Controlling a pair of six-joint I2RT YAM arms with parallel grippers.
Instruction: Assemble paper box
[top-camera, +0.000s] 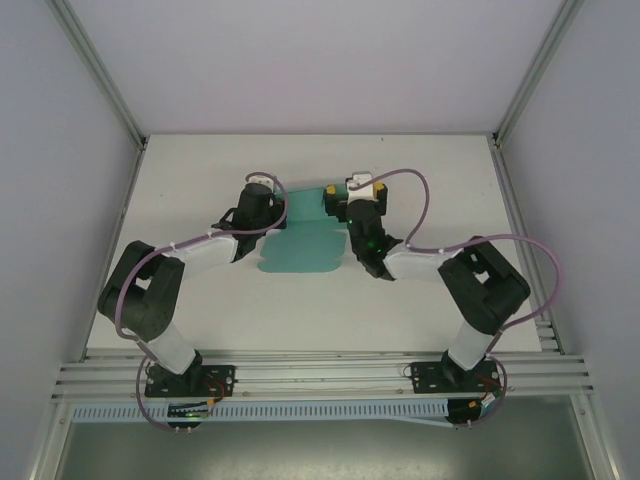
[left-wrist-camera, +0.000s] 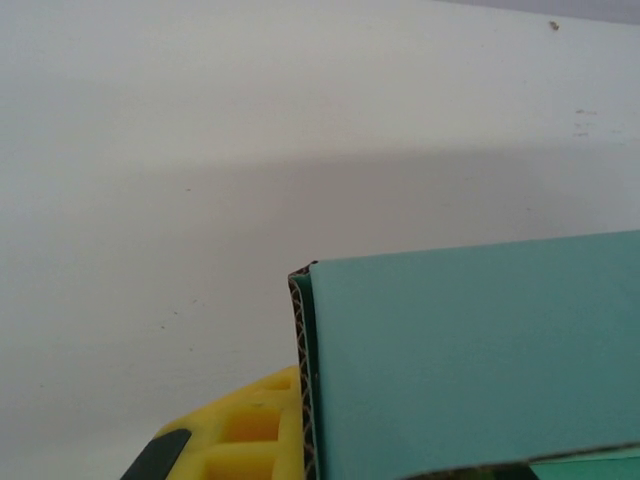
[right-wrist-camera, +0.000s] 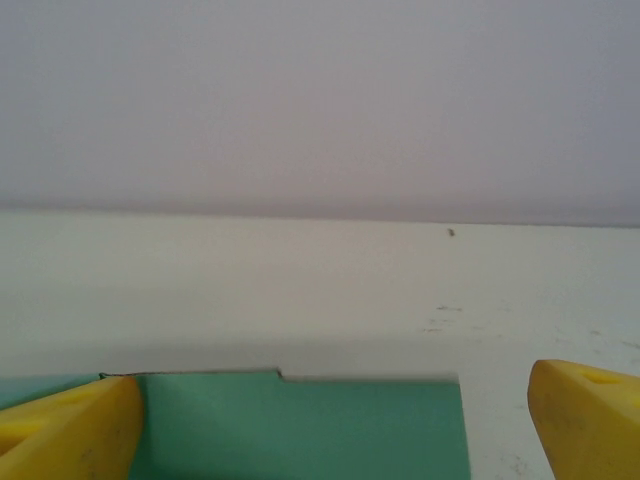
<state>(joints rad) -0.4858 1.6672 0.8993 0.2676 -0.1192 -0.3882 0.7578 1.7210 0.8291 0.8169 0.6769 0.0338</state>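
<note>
The paper box (top-camera: 300, 245) lies on the tabletop (top-camera: 430, 165), probably light, springy card that creases easily, best pinched at flap edges. Farther off, the left pincer (top-camera: 262, 195) clamps its raised left flap; the right pincer (right-wrist-camera: 325, 425) gapes wide at its far edge.

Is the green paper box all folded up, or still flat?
Mostly spread: from above the paper box lies open on the table, rounded tabs showing. One flap is lifted.
</note>
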